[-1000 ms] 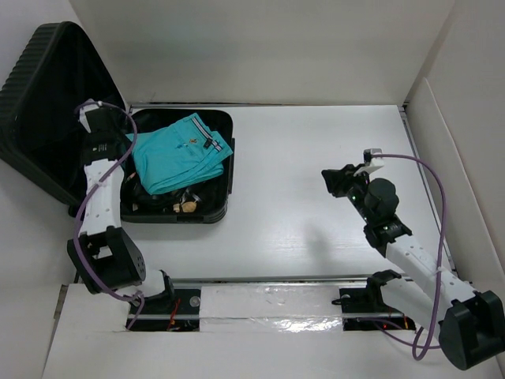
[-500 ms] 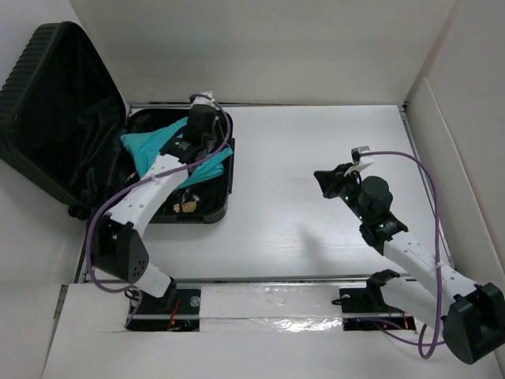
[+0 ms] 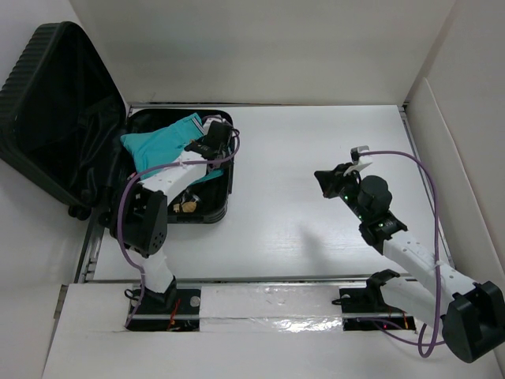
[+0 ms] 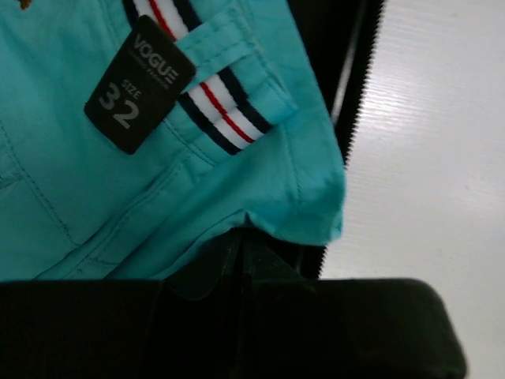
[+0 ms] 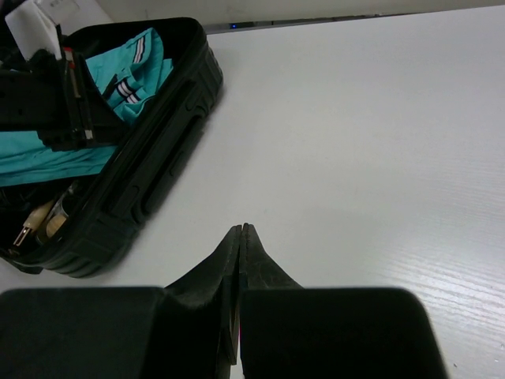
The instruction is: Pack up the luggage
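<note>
- Black ribbed suitcase [image 3: 47, 103] at the far left of the bench [image 3: 316, 142], lid thrown open and leaning out to the left, shallow base flat on the surface beside it.
- Inside the base, a folded teal garment [image 4: 158, 213], lying on top of darker contents and reaching to the right-hand wall of the case.
- Sewn at the waist, a striped band [image 4: 225, 110]: navy, white and red.
- Fixed over that band, a black tag [image 4: 140, 84], tilted, printed in white: "VOGUE" in capitals, a large "32", and "SIZE" in small letters beside the number. Below "VOGUE", one finer line, too small to read.
- Left end effector [image 4: 243, 237] low over the garment near the case's right-hand wall, fingers clenched together, tips right at the teal hem. Cannot tell whether any cloth sits nipped between them.
- Right end effector [image 5: 239, 233] well apart from the suitcase, above bare bench on the right side, pointing toward the case; fingers clenched flat against each other, gripping nothing.
- Purple cable looping along each arm.
</note>
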Action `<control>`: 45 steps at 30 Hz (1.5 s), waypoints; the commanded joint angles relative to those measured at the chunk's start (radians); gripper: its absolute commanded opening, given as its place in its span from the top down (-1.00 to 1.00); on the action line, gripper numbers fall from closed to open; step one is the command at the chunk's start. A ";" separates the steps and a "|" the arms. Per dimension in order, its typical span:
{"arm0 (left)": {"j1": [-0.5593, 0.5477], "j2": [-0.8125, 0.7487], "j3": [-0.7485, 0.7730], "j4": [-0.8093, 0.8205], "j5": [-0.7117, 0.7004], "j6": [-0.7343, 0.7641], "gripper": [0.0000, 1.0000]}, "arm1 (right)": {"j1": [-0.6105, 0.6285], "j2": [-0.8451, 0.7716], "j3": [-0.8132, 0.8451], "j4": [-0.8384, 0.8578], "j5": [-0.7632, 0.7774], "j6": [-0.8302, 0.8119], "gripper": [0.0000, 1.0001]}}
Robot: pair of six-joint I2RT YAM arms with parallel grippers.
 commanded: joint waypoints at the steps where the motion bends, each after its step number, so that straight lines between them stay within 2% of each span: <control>1: 0.003 0.036 0.001 -0.028 -0.109 -0.044 1.00 | 0.008 -0.005 0.049 0.014 0.007 -0.014 1.00; 3: 0.003 0.058 0.006 -0.038 -0.148 -0.062 1.00 | 0.008 -0.008 0.049 0.012 0.007 -0.014 1.00; 8: 0.087 0.075 -0.029 0.044 -0.071 -0.076 1.00 | 0.008 -0.013 0.048 0.012 0.009 -0.014 1.00; 12: 0.087 0.126 0.072 -0.023 -0.076 -0.067 1.00 | 0.008 -0.017 0.049 0.009 -0.002 -0.018 1.00; 18: 0.072 -0.080 0.041 0.050 -0.068 -0.048 1.00 | 0.017 -0.023 0.049 0.005 0.000 -0.018 1.00; 20: 0.107 -0.109 0.058 0.044 -0.065 -0.036 1.00 | 0.017 -0.020 0.051 0.008 -0.005 -0.020 1.00; 22: 0.144 -0.066 0.116 -0.017 -0.062 -0.022 1.00 | 0.026 -0.013 0.052 0.008 -0.002 -0.021 1.00; 26: 0.144 0.064 0.187 -0.081 -0.053 0.002 1.00 | 0.026 -0.022 0.055 -0.001 0.003 -0.024 1.00; 34: 0.133 0.155 0.139 0.031 0.064 -0.027 1.00 | 0.026 -0.017 0.055 0.000 0.018 -0.029 1.00; 37: 0.124 0.091 0.133 0.024 0.029 -0.027 1.00 | 0.035 0.000 0.057 0.006 0.007 -0.029 1.00; 42: 0.168 -0.211 0.086 0.011 -0.103 -0.059 1.00 | 0.045 0.003 0.066 0.006 -0.017 -0.029 0.99; 43: 0.184 -0.306 0.075 -0.011 -0.135 -0.079 0.97 | 0.054 0.000 0.066 0.006 -0.013 -0.031 0.98; 45: 0.199 -0.394 0.037 -0.040 -0.233 -0.096 0.88 | 0.054 -0.005 0.060 0.012 0.007 -0.031 0.97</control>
